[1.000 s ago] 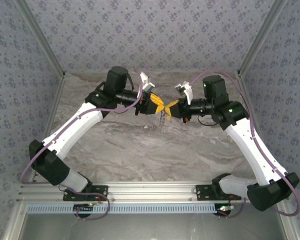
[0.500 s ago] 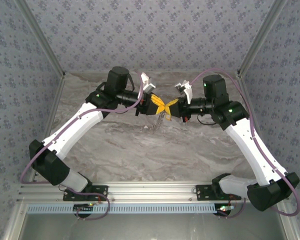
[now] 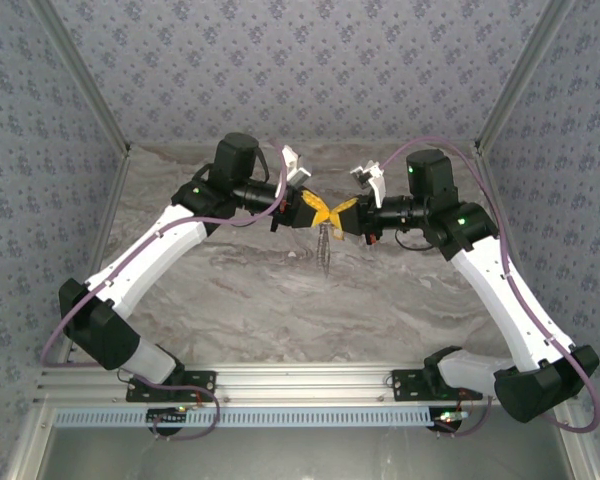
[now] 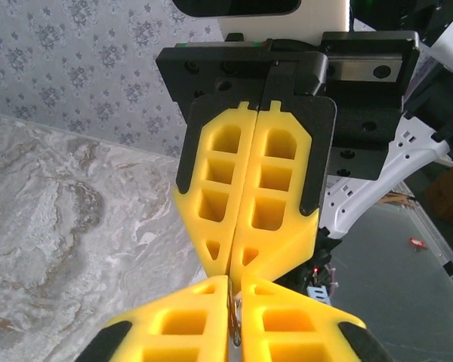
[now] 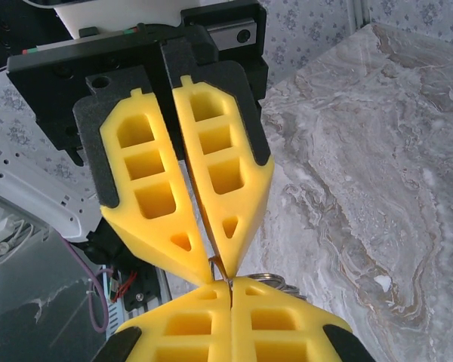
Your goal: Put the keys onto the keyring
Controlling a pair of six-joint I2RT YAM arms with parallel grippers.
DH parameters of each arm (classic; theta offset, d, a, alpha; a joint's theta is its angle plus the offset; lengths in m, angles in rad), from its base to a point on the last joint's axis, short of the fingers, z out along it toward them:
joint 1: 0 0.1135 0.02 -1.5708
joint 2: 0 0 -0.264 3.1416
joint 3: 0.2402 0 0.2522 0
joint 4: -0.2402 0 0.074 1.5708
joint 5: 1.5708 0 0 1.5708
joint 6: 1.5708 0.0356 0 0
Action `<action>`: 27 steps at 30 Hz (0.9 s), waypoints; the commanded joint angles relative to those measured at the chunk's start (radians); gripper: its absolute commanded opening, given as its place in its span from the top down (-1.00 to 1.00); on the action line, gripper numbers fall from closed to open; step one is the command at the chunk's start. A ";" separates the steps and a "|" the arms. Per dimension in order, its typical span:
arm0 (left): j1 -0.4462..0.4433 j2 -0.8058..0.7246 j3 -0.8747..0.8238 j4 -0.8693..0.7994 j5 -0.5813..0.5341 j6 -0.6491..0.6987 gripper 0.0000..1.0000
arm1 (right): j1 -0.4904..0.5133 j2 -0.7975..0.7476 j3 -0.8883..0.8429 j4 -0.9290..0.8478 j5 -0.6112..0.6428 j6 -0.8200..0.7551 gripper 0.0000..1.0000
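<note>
Where my two grippers meet: above the worktop (image 3: 280,300), midway between its left and right edges and nearer the far edge, tips nose to nose.
Left gripper (image 3: 320,211): yellow fingers squeezed shut on the keyring (image 3: 326,250). There it is at the left wrist camera, a thin metal edge caught in the seam.
Right gripper (image 3: 340,214): fingers closed flat on the key (image 5: 220,268), a brass sliver poking out of the seam right at the left tips.
Keyring: dull grey loop, hanging down from the meeting point toward the worktop. Whether its low end touches the surface, I cannot tell. At the right wrist camera, grey coils peek out just beside one of my fingers.
Worktop: marbled grey-brown with pale swirling veins, matte.
Walls (image 3: 300,70): blue-grey paper with a small repeating floral print, closing in the back and both sides.
Frame posts (image 3: 97,100): pale metal, slanting up from the worktop's far corners.
Rail (image 3: 300,383): aluminium, along the near edge, both arm bases bolted to it.
</note>
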 commanded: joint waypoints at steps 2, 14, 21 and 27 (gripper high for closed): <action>-0.023 -0.002 0.015 -0.055 0.062 0.026 0.63 | 0.003 -0.011 0.013 0.066 -0.007 0.020 1.00; -0.024 -0.005 0.007 -0.056 0.065 0.032 0.89 | 0.000 -0.012 0.002 0.080 -0.003 0.026 1.00; -0.035 -0.016 -0.023 0.000 0.047 0.008 1.00 | -0.002 -0.014 -0.001 0.108 -0.013 0.050 1.00; -0.028 -0.071 -0.116 0.195 -0.053 -0.087 1.00 | -0.090 -0.077 -0.057 0.201 -0.048 0.133 0.36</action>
